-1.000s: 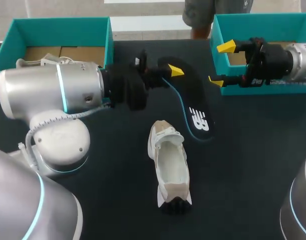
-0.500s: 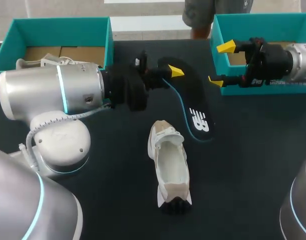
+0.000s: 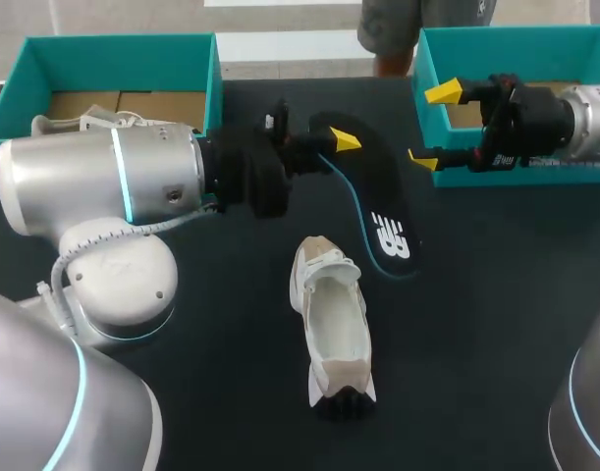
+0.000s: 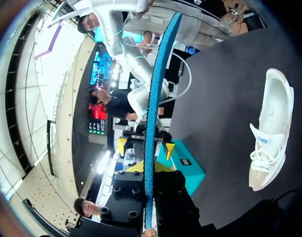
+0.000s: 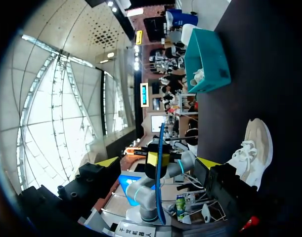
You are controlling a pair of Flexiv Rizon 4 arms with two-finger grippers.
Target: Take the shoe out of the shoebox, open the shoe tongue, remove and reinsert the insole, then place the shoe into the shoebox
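Note:
A white shoe (image 3: 334, 324) (image 4: 269, 133) lies on the black table (image 3: 496, 294), its opening up and empty; it also shows beside my left gripper and ahead of my right one (image 5: 252, 153). Its black insole (image 3: 378, 206), blue-edged, hangs above the table beyond the shoe's toe. My left gripper (image 3: 337, 145) is shut on the insole's upper end; in the left wrist view the insole (image 4: 153, 98) stands edge-on out of that gripper (image 4: 150, 170). My right gripper (image 3: 433, 126) stands open by the right teal shoebox (image 3: 516, 34), apart from the insole (image 5: 161, 143) and facing its edge.
A second teal shoebox (image 3: 113, 41) sits at the back left with another white shoe (image 3: 93, 123) in it, partly hidden by my left arm (image 3: 103, 182). Bare table lies around the shoe in front and to the right.

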